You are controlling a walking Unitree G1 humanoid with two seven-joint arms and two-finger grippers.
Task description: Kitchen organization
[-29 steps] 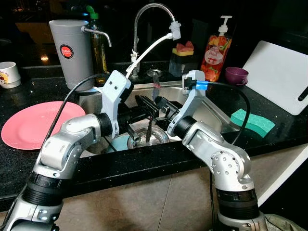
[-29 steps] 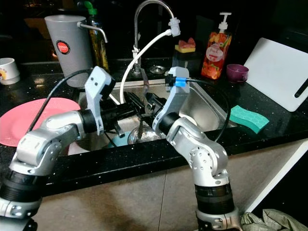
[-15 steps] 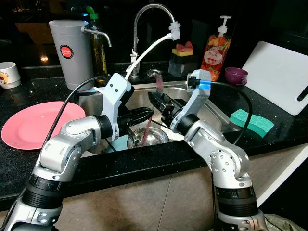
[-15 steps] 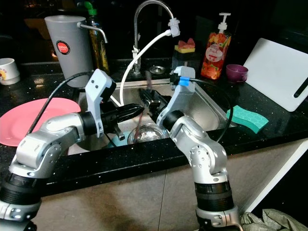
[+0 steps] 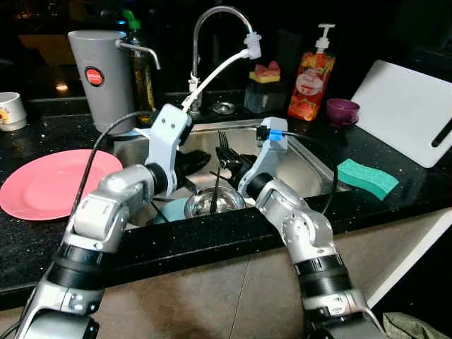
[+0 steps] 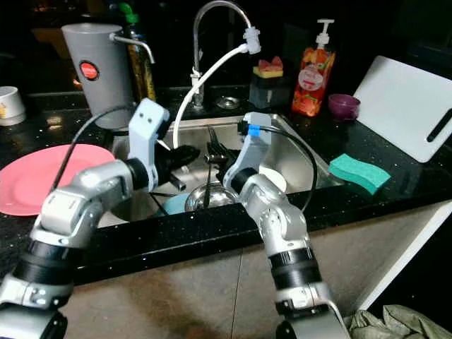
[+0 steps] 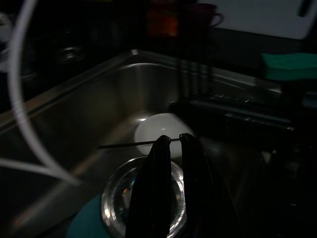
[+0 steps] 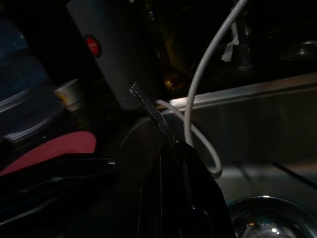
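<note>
Fork [image 5: 222, 143], metal, light, stiff, likely slippery when wet: standing tines-up over the sink [image 5: 311, 166], above the steel bowl [image 5: 215, 203], right gripper [image 5: 227, 164] clamping its upper handle, the soundest hold; left gripper [image 7: 171, 145] hovering alongside, fingers nearly closed on nothing.

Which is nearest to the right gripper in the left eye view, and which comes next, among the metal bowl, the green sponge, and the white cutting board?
Measured from the right gripper, which holds a fork over the sink:
1. Metal bowl, in the sink just below the gripper.
2. Green sponge, on the counter to the robot's right.
3. White cutting board, leaning at the far right.
</note>
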